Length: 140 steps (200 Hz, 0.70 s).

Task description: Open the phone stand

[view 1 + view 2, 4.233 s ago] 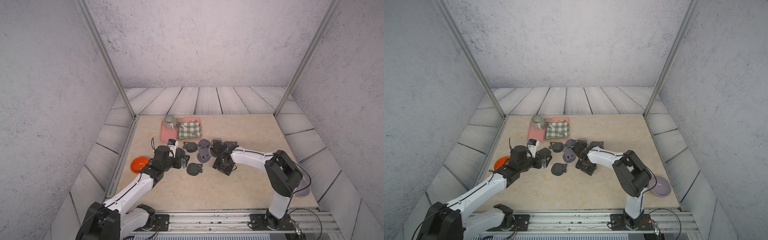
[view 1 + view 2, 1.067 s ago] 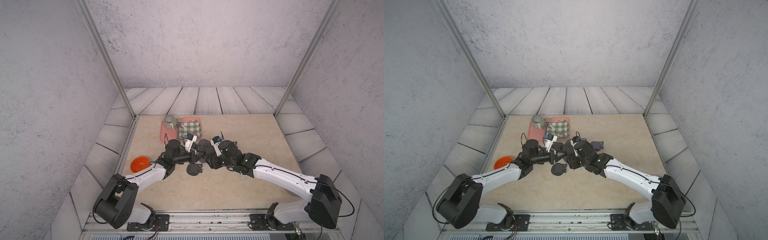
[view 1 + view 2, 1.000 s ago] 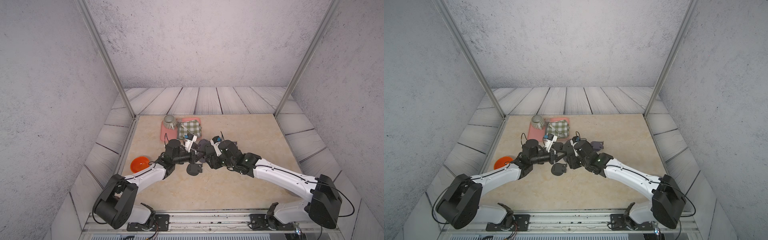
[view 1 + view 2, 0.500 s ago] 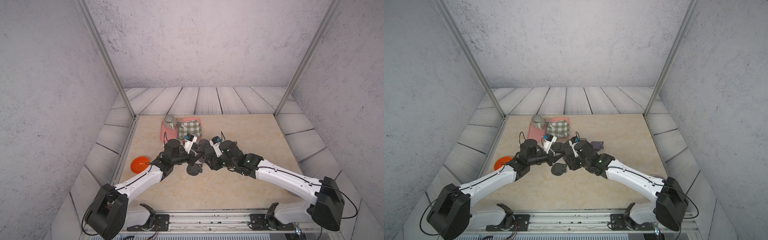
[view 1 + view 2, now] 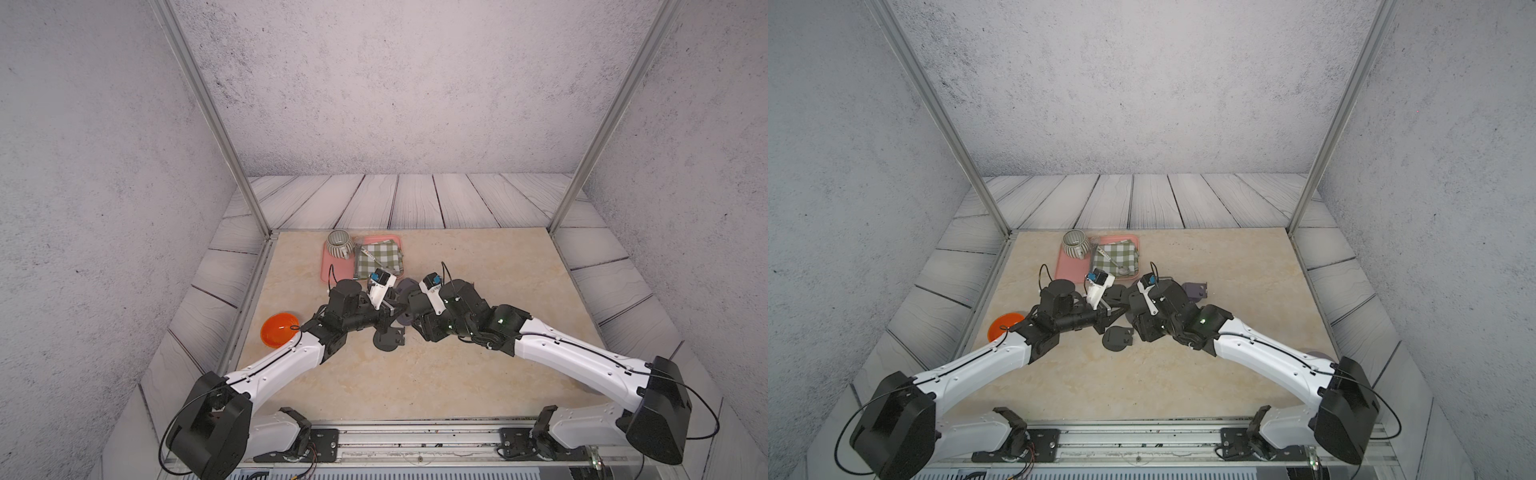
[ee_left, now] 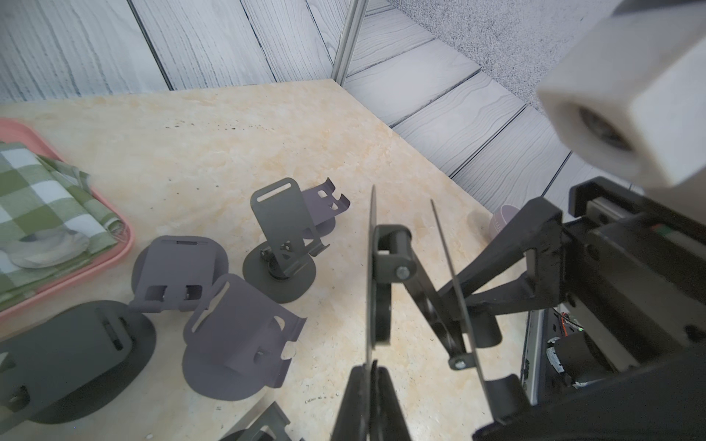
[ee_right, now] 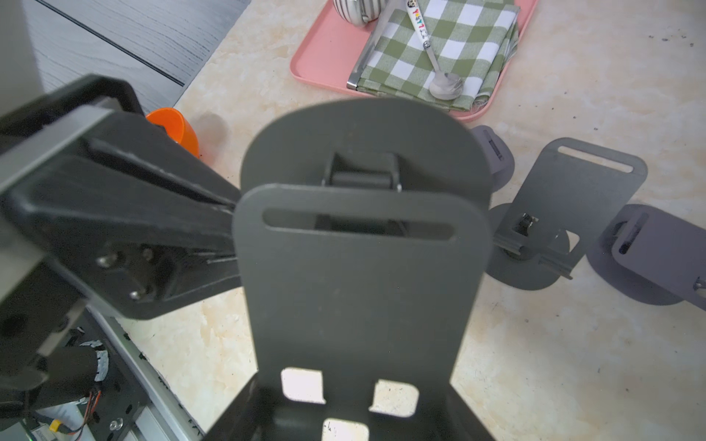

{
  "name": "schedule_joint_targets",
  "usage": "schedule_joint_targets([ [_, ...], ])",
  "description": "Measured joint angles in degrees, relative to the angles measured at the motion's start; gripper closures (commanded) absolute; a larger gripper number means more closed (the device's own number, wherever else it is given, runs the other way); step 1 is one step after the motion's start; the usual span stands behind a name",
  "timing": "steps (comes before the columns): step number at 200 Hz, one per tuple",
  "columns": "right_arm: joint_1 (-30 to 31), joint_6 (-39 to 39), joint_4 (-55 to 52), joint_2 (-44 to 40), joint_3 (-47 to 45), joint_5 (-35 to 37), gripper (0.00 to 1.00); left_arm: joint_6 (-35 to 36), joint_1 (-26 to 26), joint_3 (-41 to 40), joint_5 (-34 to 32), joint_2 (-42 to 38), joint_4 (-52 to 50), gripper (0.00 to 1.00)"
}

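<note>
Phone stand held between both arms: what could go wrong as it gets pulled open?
The left gripper pinches the dark grey metal phone stand only by its round base's thin rim; hinge resistance when the right gripper pulls the back plate may twist it free. A drop would likely hit the purple-grey metal stands lying nearby.

This looks like a robot test lab. Two white robot arms sit on a metal rail [image 5: 415, 436], at the near edge of the table, in front of the left pincer [image 5: 393, 311] and the right pincer [image 5: 409, 316]. Plain grey walls [image 5: 374, 83] and metal posts [image 5: 216, 124] box in the table [image 5: 415, 374]. Just past the left pincer is a pink tray [image 5: 334, 270] with a cup [image 5: 338, 244] and a cloth [image 5: 380, 259]. More grey stands [image 6: 282, 236] like the phone stand [image 7: 359, 286] lie near both pincers.
</note>
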Motion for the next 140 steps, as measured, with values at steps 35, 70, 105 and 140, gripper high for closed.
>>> schedule_joint_targets([
  [35, 0.0, -0.4, -1.4, -1.2, 0.3, 0.0, 0.46, 1.5, -0.5, 0.0, -1.0, -0.5, -0.4, 1.0],
  [70, 0.0, -0.4, -2.4, -1.9, 0.9, 0.0, 0.45, 2.4, -0.6, 0.1, -1.4, -0.5, -0.4, 1.0],
  [105, 0.0, -0.4, -2.4, -1.9, 0.9, -0.2, 0.39, 2.3, -0.6, 0.1, -1.4, -0.5, -0.4, 1.0],
  [140, -0.2, 0.0, -2.2, -1.9, 1.4, -0.7, 0.01, 1.9, 0.6, -1.0, -5.6, -0.9, -2.9, 1.0],
])
